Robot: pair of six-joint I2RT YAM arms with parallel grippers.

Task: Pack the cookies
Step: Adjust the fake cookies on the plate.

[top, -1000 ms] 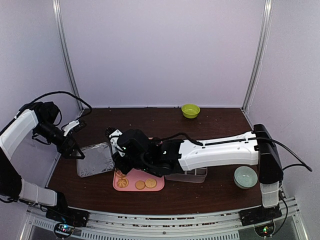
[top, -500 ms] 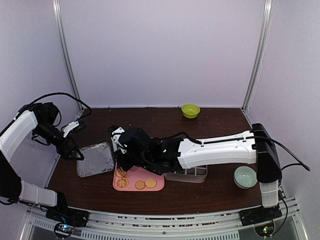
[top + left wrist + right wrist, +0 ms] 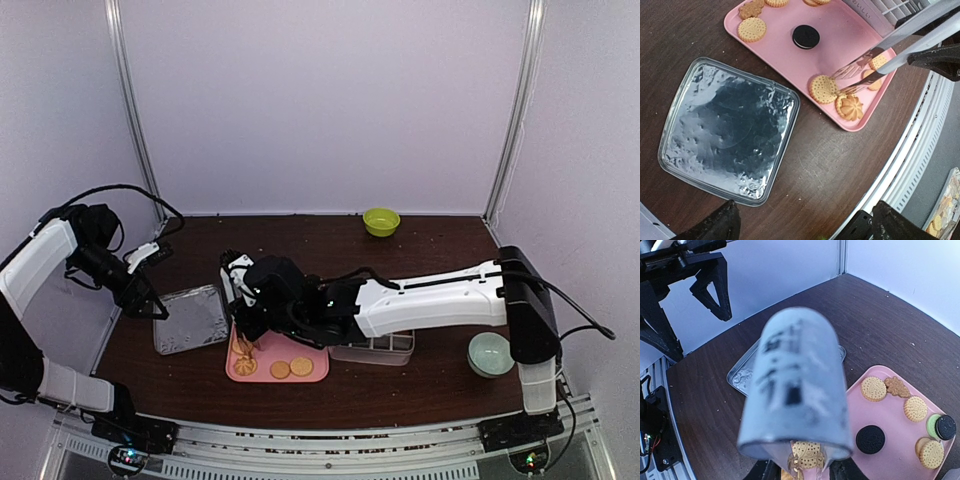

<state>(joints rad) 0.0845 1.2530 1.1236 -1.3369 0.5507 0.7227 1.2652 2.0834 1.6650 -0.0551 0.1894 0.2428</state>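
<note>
The cookies lie flat on the pink tray near the middle of the table; I judge them light, thin and brittle, likely to crumble under a hard squeeze. My right gripper is clenched on the tongs, tips at the tray's left-end cookies, so I'd pinch one gently across its rim. My left gripper hangs spread wide and empty-handed by the foil pan at left.

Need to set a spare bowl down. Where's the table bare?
Bare: the far wood left of the green bowl; the near strip between the pink tray and the pale bowl. Crowded: silvery lid, tray and clear box together.
</note>
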